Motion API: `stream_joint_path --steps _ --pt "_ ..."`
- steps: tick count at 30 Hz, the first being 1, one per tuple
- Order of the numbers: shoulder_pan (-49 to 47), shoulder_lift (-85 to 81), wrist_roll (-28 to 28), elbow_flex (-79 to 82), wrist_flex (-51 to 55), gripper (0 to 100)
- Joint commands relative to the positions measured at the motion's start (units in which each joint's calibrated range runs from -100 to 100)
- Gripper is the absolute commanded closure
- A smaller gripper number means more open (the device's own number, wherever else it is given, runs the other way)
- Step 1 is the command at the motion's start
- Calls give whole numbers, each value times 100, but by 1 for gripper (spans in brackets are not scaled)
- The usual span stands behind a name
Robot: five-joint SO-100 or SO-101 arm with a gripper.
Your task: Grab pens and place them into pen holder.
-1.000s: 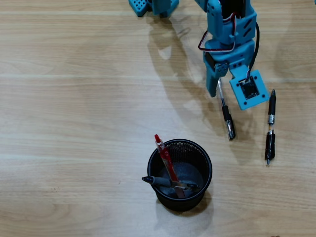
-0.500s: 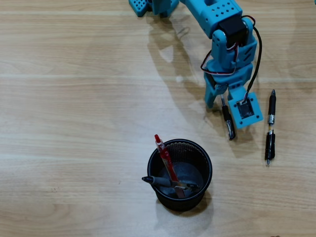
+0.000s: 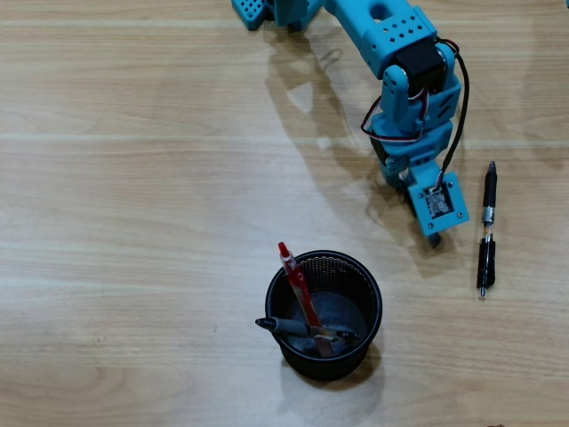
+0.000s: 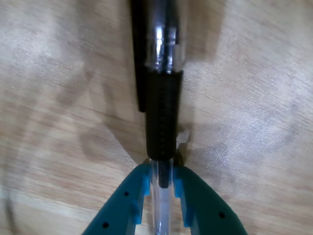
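Note:
In the wrist view my blue gripper (image 4: 161,188) has its jaws closed against the clear barrel of a black pen (image 4: 162,117). The pen's ribbed black grip runs up from the fingertips over the wood. In the overhead view the arm's wrist (image 3: 433,200) hangs over the table and hides the fingers. A black and clear pen (image 3: 486,229) lies lengthways on the table just right of the wrist. The black mesh pen holder (image 3: 360,280) stands to the lower left of the arm. It holds a red pen (image 3: 296,283) and a dark pen (image 3: 283,326).
The arm's blue base (image 3: 267,11) sits at the table's top edge. The light wooden tabletop (image 3: 133,222) stretches to the left of the holder.

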Motion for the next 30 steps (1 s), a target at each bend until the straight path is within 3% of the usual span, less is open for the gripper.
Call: stream_joint_path --steps 1,15,21,30 --pt "-44 2 -20 -205 24 94" --pt "139 -431 32 -802 161 98" --pt "322 -1144 42 -1391 1027 98" --pt "825 -1925 425 -2015 1182 98"
